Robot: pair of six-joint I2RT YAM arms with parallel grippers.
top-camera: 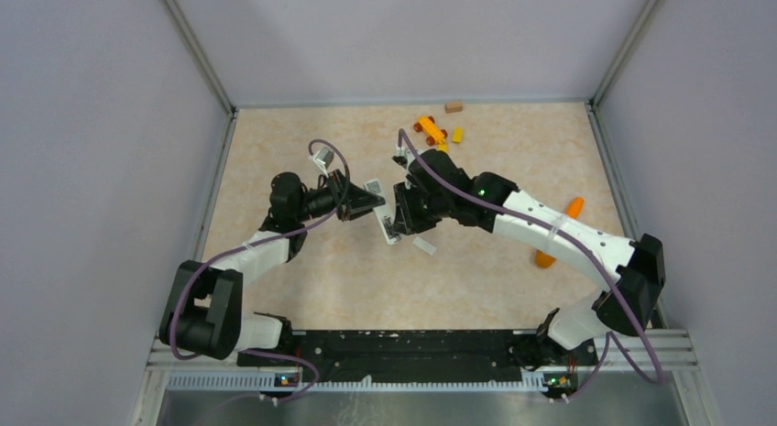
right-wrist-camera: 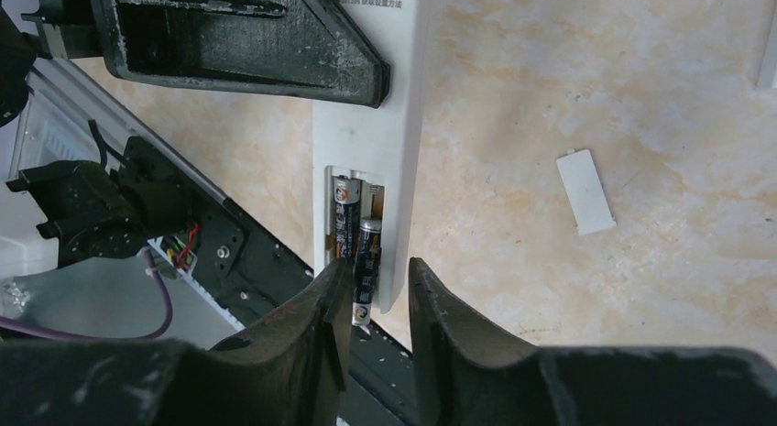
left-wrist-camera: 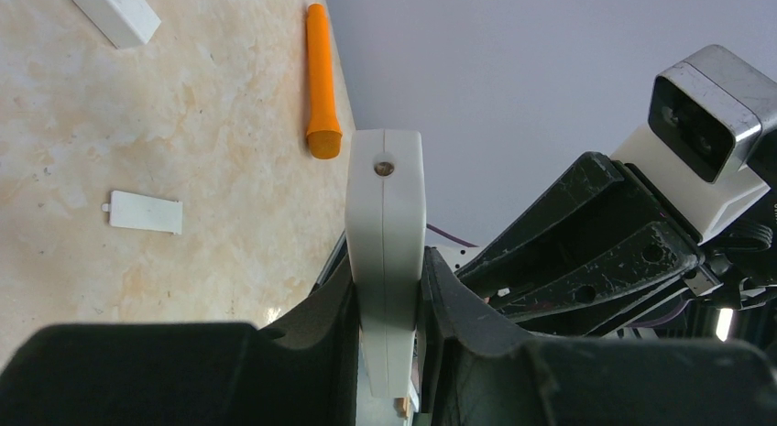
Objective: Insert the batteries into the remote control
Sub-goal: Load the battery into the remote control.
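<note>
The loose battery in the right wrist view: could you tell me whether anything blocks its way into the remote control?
Nothing visible does. The loose battery lies partway in the free slot of the remote control, beside the seated battery; the back cover lies apart on the table.

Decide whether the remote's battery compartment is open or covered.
Open: the right wrist view shows both batteries exposed in the remote control bay, while the back cover lies apart on the table.

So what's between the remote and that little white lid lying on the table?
Nothing. In the right wrist view, only bare table lies between the remote and the lid.
</note>
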